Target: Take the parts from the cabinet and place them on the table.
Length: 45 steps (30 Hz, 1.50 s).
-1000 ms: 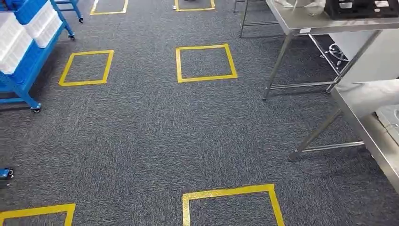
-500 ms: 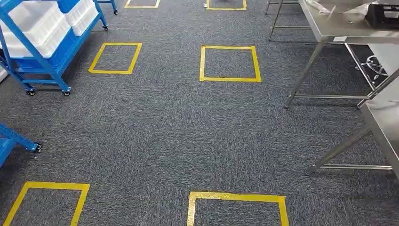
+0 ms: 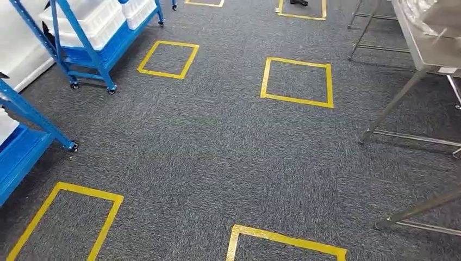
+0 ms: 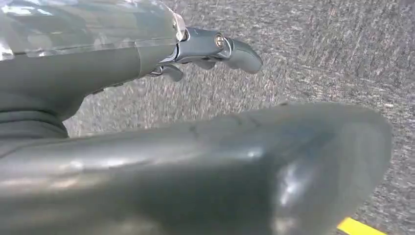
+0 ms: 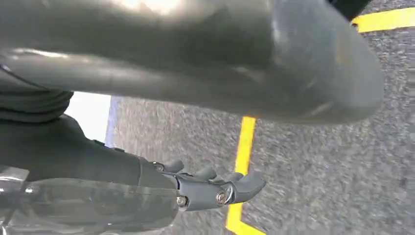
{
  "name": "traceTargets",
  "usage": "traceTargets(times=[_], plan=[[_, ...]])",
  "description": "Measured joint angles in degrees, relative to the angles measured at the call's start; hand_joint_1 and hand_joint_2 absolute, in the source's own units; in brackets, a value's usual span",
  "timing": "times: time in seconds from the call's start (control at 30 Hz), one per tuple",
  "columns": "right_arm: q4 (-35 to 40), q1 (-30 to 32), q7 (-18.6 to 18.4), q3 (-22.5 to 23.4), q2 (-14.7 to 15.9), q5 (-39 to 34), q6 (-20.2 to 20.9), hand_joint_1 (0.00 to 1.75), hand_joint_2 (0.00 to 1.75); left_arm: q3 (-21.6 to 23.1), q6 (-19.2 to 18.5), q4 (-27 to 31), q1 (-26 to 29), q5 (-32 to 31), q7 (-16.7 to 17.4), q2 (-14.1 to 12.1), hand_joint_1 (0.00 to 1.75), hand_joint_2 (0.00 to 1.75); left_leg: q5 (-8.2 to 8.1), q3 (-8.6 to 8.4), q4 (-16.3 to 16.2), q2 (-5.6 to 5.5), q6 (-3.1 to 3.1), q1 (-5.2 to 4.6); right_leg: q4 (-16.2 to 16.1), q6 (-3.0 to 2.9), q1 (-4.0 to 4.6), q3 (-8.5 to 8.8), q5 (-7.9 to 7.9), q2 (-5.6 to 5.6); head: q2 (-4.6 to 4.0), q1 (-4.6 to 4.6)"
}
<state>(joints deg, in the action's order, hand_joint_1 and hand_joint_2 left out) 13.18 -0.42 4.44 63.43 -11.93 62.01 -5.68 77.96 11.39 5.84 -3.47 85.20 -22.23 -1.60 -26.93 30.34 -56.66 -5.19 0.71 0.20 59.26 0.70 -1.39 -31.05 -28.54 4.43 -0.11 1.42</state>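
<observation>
The blue wheeled cabinet with its white bins stands ahead-left, nearer the left hand; both it and the right hand hang empty over carpet, fingers loosely extended.

Near blue rack: cut off by the left edge, shelves unreadable.
Far blue rack: top cropped; white bins partly out of frame, contents hidden.
Steel table: cut by the right edge; clear wrapping on it blurred.
Carpet: motion-blurred in the left wrist view.
</observation>
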Motion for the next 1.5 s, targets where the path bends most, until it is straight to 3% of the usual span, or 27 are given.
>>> traceTargets(times=[0.03,0.17,0.2,0.23,0.3,0.37,0.4,0.47,0.5,0.53,0.67,0.7,0.73,0.77,0.83,0.87,0.9,0.97,1.0,1.03,1.17,1.2,1.23,1.27,1.37,1.43,1.5], plan=[[0.0,-0.04,-0.02,0.0,0.0,0.0,0.0,0.0,0.0,0.0,0.0,0.0,-0.17,0.0,0.02,0.0,0.0,0.0,-0.2,0.46,-0.57,-0.41,-0.37,-0.33,-0.76,0.06,0.12,-0.04,-0.31,1.09,0.0,0.07],[0.0,-0.14,-0.07,0.02,0.0,0.02,-0.02,0.0,0.0,0.0,0.0,-0.04,0.08,0.0,0.02,-0.04,0.0,0.0,-0.13,1.13,-0.53,-2.16,-1.73,0.15,-1.16,-1.38,0.16,0.15,0.01,-1.62,0.0,0.07],[0.0,-0.05,-0.07,0.02,0.02,0.02,-0.02,0.0,0.0,0.0,0.0,-0.04,0.16,0.0,0.0,-0.04,0.0,0.0,-1.06,1.57,-1.9,1.4,-1.87,0.06,-1.47,-1.82,0.25,0.47,0.04,-2.42,0.0,0.11],[0.02,0.02,-0.04,0.02,0.02,0.02,-0.02,0.0,0.0,0.0,0.0,-0.04,0.03,0.0,0.0,-0.02,0.0,0.0,-3.15,3.23,-5.22,3.51,-2.17,0.02,-1.48,-2.26,0.33,0.54,-0.06,-3.15,0.0,0.39],[0.02,0.17,-0.04,0.02,0.04,0.02,-0.02,0.0,0.0,0.0,0.0,-0.04,-0.23,-0.02,0.0,0.04,0.0,0.0,-7.51,8.09,-14.78,4.46,-2.68,0.36,-1.46,-2.58,0.65,0.59,-0.28,-5.01,0.0,0.35],[0.02,0.13,-0.04,0.02,0.04,0.02,-0.02,0.0,0.0,0.0,0.0,-0.04,-0.12,0.0,0.0,0.07,0.0,0.0,-7.97,10.29,-19.0,4.66,-2.91,0.51,-1.43,-2.63,0.84,0.69,-0.48,-6.55,0.0,0.35],[0.02,0.1,-0.04,0.02,0.04,0.02,-0.02,0.0,0.0,0.0,0.0,-0.04,0.02,-0.02,0.0,0.07,0.0,0.0,-6.31,9.36,-17.06,4.79,-2.88,0.5,-1.43,-2.6,0.88,0.85,-0.63,-7.15,0.0,0.35],[0.02,0.04,-0.04,0.02,0.04,0.02,-0.02,0.0,0.0,0.0,0.0,-0.07,0.12,0.0,0.0,0.04,0.0,0.0,-1.04,4.08,-7.0,5.68,-2.45,0.43,-1.43,-2.36,0.91,1.47,-1.0,-8.42,0.0,0.35],[0.02,0.05,-0.04,0.02,0.04,0.02,0.0,0.0,0.0,0.0,0.0,-0.07,0.04,0.0,0.0,0.02,0.0,0.0,0.58,1.35,-1.85,8.24,-1.91,0.15,-1.43,-2.14,0.97,1.84,-1.24,-8.98,0.0,0.35],[0.02,0.07,-0.04,0.02,0.04,0.02,0.07,0.0,0.0,0.0,0.0,-0.07,-0.16,0.0,0.0,0.0,0.0,0.0,-0.18,1.02,-0.94,9.61,-1.5,-0.66,-1.31,-1.77,1.31,1.9,-1.53,-9.47,0.0,0.33],[0.02,-0.63,0.0,0.02,0.02,0.13,0.33,0.0,0.0,0.0,-0.07,-0.13,0.14,0.22,-0.04,-0.04,0.0,0.0,0.35,0.99,-0.07,7.05,-0.19,-0.54,-1.59,-0.53,1.3,2.73,-1.9,-11.31,0.0,0.31],[0.02,-0.53,0.0,0.04,0.04,0.13,0.35,0.0,0.0,0.0,-0.11,-0.13,0.22,0.26,-0.11,0.06,0.0,0.0,0.73,0.31,0.47,6.59,0.02,-0.26,-0.77,-0.26,0.78,2.79,-2.56,-9.5,0.0,0.29],[0.02,-0.44,0.07,0.04,0.04,0.13,0.31,0.0,0.0,0.0,-0.17,-0.13,0.13,0.26,-0.13,0.07,0.0,0.0,0.86,0.28,0.67,6.09,0.48,-0.13,1.83,-0.28,0.8,1.46,-4.48,-6.85,0.0,0.11],[0.0,-0.39,0.04,0.07,0.04,0.13,0.28,0.0,0.0,0.0,-0.2,-0.13,-0.07,0.26,-0.15,0.04,0.0,0.0,0.9,0.42,0.66,5.55,0.58,-0.09,5.89,-0.22,0.71,-0.61,-6.67,-5.51,0.0,-0.07],[0.0,-0.31,0.04,0.13,0.04,0.13,0.28,0.0,0.0,0.0,-0.2,-0.13,-0.14,0.26,-0.15,0.04,0.0,0.0,0.85,0.5,0.58,4.4,0.71,-0.15,14.55,-0.02,0.58,-5.2,-10.07,-4.7,0.0,-0.13],[0.0,-0.26,0.04,0.15,0.04,0.13,0.26,0.0,0.0,0.0,-0.22,-0.13,-0.11,0.26,-0.15,0.04,0.0,0.0,0.83,0.51,0.5,3.69,0.7,-0.15,16.43,0.09,0.58,-6.41,-10.01,-4.66,0.0,-0.13],[0.0,-0.23,0.04,0.15,0.07,0.13,0.26,0.0,0.0,0.0,-0.22,-0.13,-0.02,0.26,-0.15,0.04,0.0,0.0,0.76,0.44,0.35,2.86,0.62,-0.11,15.34,0.15,0.52,-6.28,-8.24,-4.65,0.0,-0.15],[0.02,-0.21,0.04,0.22,0.09,0.13,0.26,0.0,0.0,0.0,-0.35,-0.13,0.02,0.26,-0.15,0.11,0.0,0.0,0.44,0.39,-0.23,1.21,0.16,0.08,6.85,0.25,0.21,-2.81,-2.31,-4.02,0.0,-0.15],[0.0,-0.1,0.04,0.26,0.13,0.13,0.22,0.0,0.0,0.0,-0.39,-0.13,0.0,0.26,-0.15,0.15,0.0,0.0,0.13,0.45,-0.61,0.58,-0.16,0.15,2.05,0.28,-0.05,-0.74,0.06,-2.67,0.0,-0.15],[0.0,-0.04,0.02,0.39,0.13,0.13,0.22,0.0,0.0,0.0,-0.42,-0.13,-0.09,0.26,-0.17,0.15,0.0,0.0,-0.18,0.83,-1.11,0.12,-0.64,-0.13,0.53,0.24,-0.03,-0.18,-1.15,-0.01,0.0,-0.22],[0.02,-0.16,0.02,0.48,0.2,0.35,0.22,0.0,0.0,0.13,-0.46,-0.15,0.13,0.5,-0.35,0.13,0.0,0.0,0.11,1.57,-1.16,-1.86,-2.01,0.39,0.31,-1.16,0.39,-0.26,-0.87,-1.88,0.0,-0.2],[0.02,-0.18,0.0,0.48,0.2,0.37,0.22,0.0,0.0,0.18,-0.46,-0.18,0.18,0.5,-0.35,0.04,0.0,0.0,-0.37,1.75,-1.74,-1.19,-2.17,0.51,-0.04,-1.68,0.03,-0.13,-0.67,-2.76,0.0,-0.15],[0.02,-0.12,-0.07,0.5,0.26,0.37,0.22,0.0,0.0,0.28,-0.46,-0.17,0.25,0.52,-0.39,0.09,0.0,0.0,-1.59,2.47,-3.61,1.91,-2.36,0.15,-0.13,-1.85,0.13,0.0,-0.69,-3.1,0.0,0.08],[0.02,-0.1,-0.07,0.5,0.24,0.39,0.24,0.0,0.0,0.35,-0.5,-0.17,0.16,0.55,-0.39,0.09,0.0,0.0,-3.55,4.25,-7.11,3.49,-2.51,0.21,-0.13,-2.24,0.26,-0.01,-0.77,-3.83,0.0,0.31],[0.02,0.12,-0.07,0.55,0.24,0.55,0.37,0.0,0.0,0.42,-0.52,-0.17,-0.06,0.63,-0.39,0.13,0.0,0.0,-8.12,10.25,-19.09,4.6,-2.81,0.37,-0.1,-2.63,0.87,-0.01,-1.03,-6.28,0.0,0.28],[0.02,0.07,-0.07,0.61,0.24,0.65,0.39,0.0,0.0,0.46,-0.52,-0.17,0.18,0.68,-0.39,0.13,0.0,0.0,-4.91,8.51,-15.47,4.85,-2.46,0.34,-0.1,-2.69,1.11,0.27,-1.25,-7.59,0.0,0.31],[0.02,0.04,-0.07,0.66,0.24,0.83,0.52,0.0,0.0,0.48,-0.52,-0.2,0.18,0.68,-0.33,0.11,0.0,0.0,0.13,2.94,-4.97,6.64,-1.45,-0.14,-0.11,-2.58,1.25,0.88,-1.6,-8.74,0.0,0.28]])
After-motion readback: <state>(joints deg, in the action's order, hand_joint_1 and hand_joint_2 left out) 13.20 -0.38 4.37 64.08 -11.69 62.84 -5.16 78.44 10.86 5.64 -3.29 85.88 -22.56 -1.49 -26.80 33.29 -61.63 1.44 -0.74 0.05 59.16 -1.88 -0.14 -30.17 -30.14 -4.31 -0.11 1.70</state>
